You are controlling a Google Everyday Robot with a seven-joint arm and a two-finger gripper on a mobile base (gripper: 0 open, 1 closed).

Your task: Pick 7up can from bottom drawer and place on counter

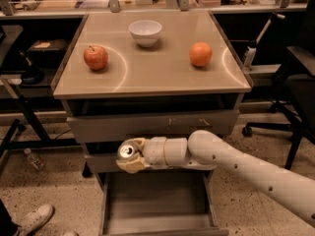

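The 7up can shows its shiny silver lid with pull tab and is held in my gripper, whose cream fingers are shut around it. The gripper and can hang above the left front of the open bottom drawer, in front of the middle drawer's face. The drawer's grey floor is bare. My white arm reaches in from the lower right. The tan counter lies above and behind the gripper.
On the counter stand a red apple, a white bowl and an orange. A grey drawer front sits under the counter. A plastic bottle and a shoe lie on the floor at left. A chair stands right.
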